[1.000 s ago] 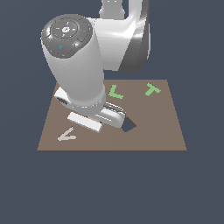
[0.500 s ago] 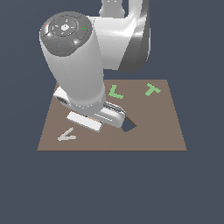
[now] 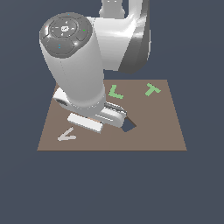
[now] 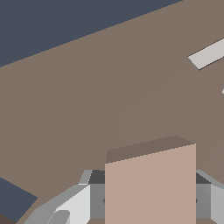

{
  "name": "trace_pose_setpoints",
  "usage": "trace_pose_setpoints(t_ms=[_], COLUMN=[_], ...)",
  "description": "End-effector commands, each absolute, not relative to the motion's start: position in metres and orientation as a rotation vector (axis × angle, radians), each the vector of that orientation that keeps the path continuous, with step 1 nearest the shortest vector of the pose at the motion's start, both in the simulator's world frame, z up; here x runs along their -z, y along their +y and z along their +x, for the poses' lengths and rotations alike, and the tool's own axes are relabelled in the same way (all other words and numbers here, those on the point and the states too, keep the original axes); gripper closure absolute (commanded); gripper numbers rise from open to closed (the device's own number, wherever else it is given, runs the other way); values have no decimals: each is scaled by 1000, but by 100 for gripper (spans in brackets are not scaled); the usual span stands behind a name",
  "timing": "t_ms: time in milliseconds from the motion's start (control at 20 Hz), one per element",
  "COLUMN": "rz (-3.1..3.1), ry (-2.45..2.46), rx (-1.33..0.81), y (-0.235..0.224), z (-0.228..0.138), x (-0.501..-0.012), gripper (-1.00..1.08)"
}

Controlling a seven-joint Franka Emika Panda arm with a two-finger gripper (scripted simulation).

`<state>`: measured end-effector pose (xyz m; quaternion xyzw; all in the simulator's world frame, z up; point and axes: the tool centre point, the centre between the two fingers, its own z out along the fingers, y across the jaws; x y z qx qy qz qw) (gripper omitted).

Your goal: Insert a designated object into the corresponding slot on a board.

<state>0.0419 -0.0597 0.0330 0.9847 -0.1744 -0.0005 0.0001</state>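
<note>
Change since the earlier frames: almost none. The arm (image 3: pixel 83 65) keeps the same low pose over the board (image 3: pixel 162 127); only the markings on its top cap sit turned a little differently, so a joint seems to have rotated slightly.

Tool: the tool (image 4: pixel 151 197) is clamped on the tile (image 4: pixel 151 183). In the wrist view the tan-pink square fills the gap between the two grey fingers (image 4: pixel 65 205), pressed on both sides.

Tile's place: held in the tool just above the brown board, near the board's middle. In the exterior view the arm hides it.

Slot: the dark square cutout (image 3: pixel 129 127) shows at the exterior view's right of the tool's body, partly covered by it, turned like a diamond.

Step in hand: carrying and lining up, as I judge it; the tile is grasped but not yet in the slot. No cutout shows under it in the wrist view.

Next move calls for: a short shift toward the cutout, a turn of the wrist so the tile's edges match the diamond's, then a straight lowering before the fingers part. A small error in angle would likely leave the tile resting on the rim.

Count — board: one.
Count — cutouts seen: one; any other is hidden by the arm.
Count — tan-pink tiles: one.
Count — green pieces: two, an L piece (image 3: pixel 115 92) and a T piece (image 3: pixel 152 89), both on the far side.
Count — pale V piece (image 3: pixel 67 135): one, at the near left corner in the exterior view.
</note>
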Motion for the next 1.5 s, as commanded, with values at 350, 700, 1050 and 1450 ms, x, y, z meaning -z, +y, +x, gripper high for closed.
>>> trace_pose_setpoints(t_ms=[350,700,1050,1450], rz=[3130,3140,3091,2945], ry=[-267,89,554,1089], rx=[0,0,-1,-1], y=[-57,-52,-40,-21], z=[53,65,78,89], x=[-34,-35,-36,-37], gripper=[108,108,108,108])
